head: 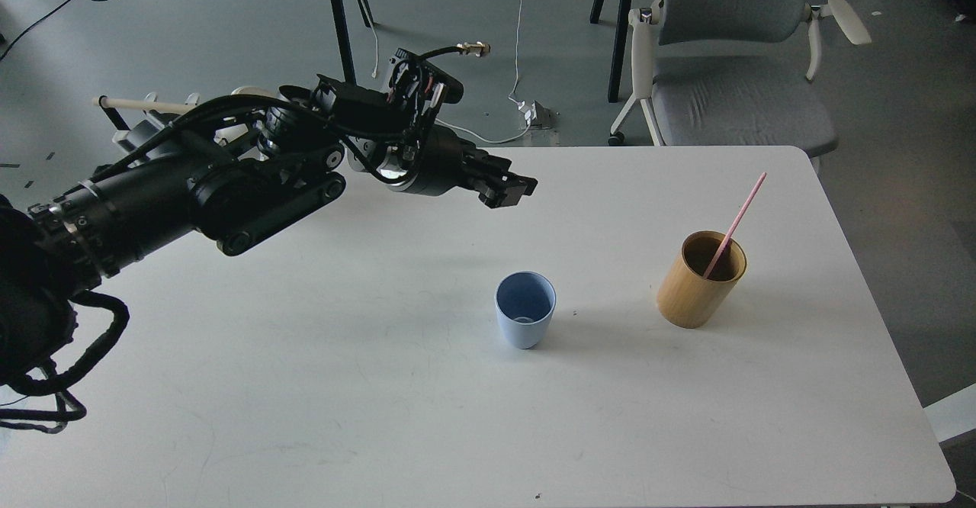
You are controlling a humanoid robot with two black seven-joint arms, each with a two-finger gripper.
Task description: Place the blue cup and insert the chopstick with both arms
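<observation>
Chopstick (pixel 734 224) leans up-right in wooden cylinder (pixel 700 279); left gripper (pixel 512 188) jaw state unclear, empty.

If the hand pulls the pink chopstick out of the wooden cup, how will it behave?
The chopstick looks thin and straight, so probably stiff and light. It only leans on the wooden cup's rim, so it should lift out freely. Its smooth, narrow shaft may slip or pivot.

The blue cup (pixel 525 319) stands upright and empty on the white table (pixel 343 386). At its three o'clock, apart from it, the tan wooden cylinder (pixel 698 283) holds the pink chopstick (pixel 736 223), leaning toward one o'clock. The left gripper (pixel 509 188) hangs above the table at the cup's twelve o'clock, holding nothing.
</observation>
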